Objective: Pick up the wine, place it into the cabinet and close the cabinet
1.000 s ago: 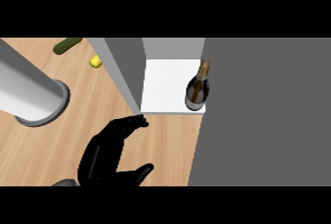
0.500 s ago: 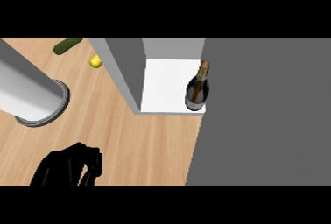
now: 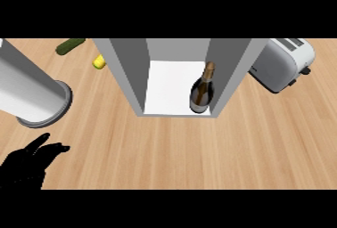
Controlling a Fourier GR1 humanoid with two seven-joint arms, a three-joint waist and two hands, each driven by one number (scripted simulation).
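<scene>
Left hand: the black left hand (image 3: 30, 162) shows at the counter's near left corner, fingers straight and slightly spread, pointing up and right, holding nothing.
Right hand: does not show in the head view.
Counter: a wooden counter (image 3: 197, 151) with pale, fine grain running front to back; the broad near part is bare wood.
Grey cylinder: a tall, smooth, light grey cylinder (image 3: 30, 91) stands near the left edge on a round rimmed base, just beyond the left hand and apart from it.
Cabinet: a box-shaped cabinet (image 3: 128, 71) with flat matte grey side walls and a white floor stands at the middle of the counter, open toward the near edge; no door can be made out.
Wine: a dark, glossy wine bottle (image 3: 202, 91) with a slim golden-brown neck stands inside the cabinet on the white floor, close against the right wall.
Toaster: a rounded silver-white toaster (image 3: 283, 62) with slots on top sits toward the far right edge, just beside the cabinet's right wall.
Yellow thing: a small, rounded yellow item (image 3: 99, 62) lies just left of the cabinet's left wall.
Green thing: a long, dark green cucumber-like shape (image 3: 70, 46) lies at the far edge, left of the yellow one.
</scene>
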